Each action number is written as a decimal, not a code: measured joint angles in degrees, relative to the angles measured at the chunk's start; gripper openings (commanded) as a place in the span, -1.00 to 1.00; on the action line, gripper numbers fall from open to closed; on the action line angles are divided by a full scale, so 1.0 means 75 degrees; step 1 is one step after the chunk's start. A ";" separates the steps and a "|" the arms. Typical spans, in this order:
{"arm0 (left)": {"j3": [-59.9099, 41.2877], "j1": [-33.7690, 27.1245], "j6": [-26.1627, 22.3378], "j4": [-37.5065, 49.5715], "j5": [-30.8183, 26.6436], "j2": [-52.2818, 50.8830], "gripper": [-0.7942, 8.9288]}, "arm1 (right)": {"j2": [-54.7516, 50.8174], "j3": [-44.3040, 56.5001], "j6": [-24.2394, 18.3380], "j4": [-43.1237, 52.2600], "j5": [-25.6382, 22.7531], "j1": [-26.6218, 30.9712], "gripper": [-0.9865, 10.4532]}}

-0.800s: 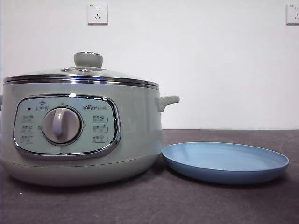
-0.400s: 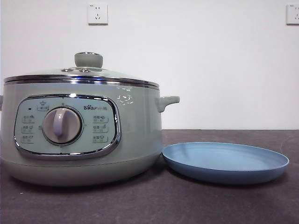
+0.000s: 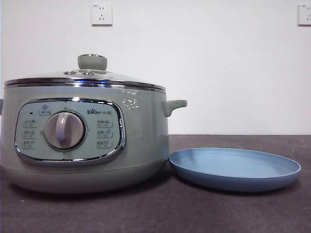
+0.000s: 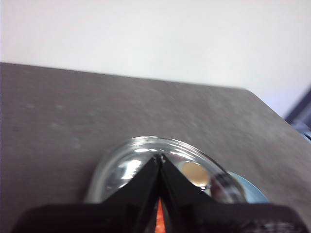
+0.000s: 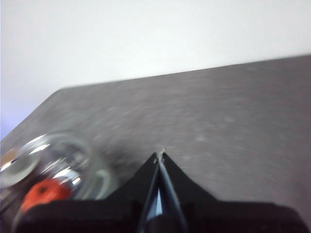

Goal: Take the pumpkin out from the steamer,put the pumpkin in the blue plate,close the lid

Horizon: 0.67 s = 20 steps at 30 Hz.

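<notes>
Pumpkin (image 5: pixel 43 192) is showing only as a blurred orange-red patch through the glass at the lower left of the right wrist view, so it is sitting inside the steamer (image 3: pixel 141 141) under the lid (image 3: pixel 87 76); a sliver of orange is also peeking between the fingers in the left wrist view. In the front view the steamer is filling the left half of the frame on the dark desk (image 3: pixel 233 208), its control panel and dial facing the camera, and the lid is resting closed on its rim with the pale green knob on top. The blue plate (image 3: pixel 234 168) is lying flat at the lower right of that frame, just beside the steamer's base, with nothing on it. Two wall sockets (image 3: pixel 101 14) are sitting at the top of the frame on the white wall. The left gripper (image 4: pixel 160 156) is hanging above the lid's glass dome, its fingers pressed together to a point and gripping nothing. The right gripper (image 5: pixel 161 154) is hanging before the blue plate, with the steamer off to the lower left of its view, its fingers likewise pressed together and holding nothing. Neither arm is showing in the front view.
</notes>
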State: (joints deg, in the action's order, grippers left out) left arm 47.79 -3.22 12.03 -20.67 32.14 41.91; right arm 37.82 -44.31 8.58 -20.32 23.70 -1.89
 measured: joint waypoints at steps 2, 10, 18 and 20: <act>0.0154 0.0000 -0.0061 -0.0038 0.0315 0.0286 -0.54 | 0.0382 -0.0277 -0.0341 -0.0070 0.0863 0.0000 -0.81; 0.0271 0.0379 -0.0122 -0.0093 0.0542 0.0603 0.10 | 0.1253 -0.0694 -0.0749 -0.0117 0.1985 -0.0087 0.06; 0.0746 0.1434 -0.0149 -0.0163 -0.0189 0.1131 0.10 | 0.1317 -0.0694 -0.0743 -0.0149 0.1985 -0.0303 0.06; 0.1151 0.1821 -0.0233 -0.0437 -0.0533 0.1492 0.10 | 0.1317 -0.0694 -0.0734 -0.0149 0.1985 -0.0358 0.06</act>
State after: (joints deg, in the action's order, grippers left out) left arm 56.42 10.44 10.28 -23.94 28.14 53.10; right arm 47.70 -49.52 3.07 -21.43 38.59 -4.58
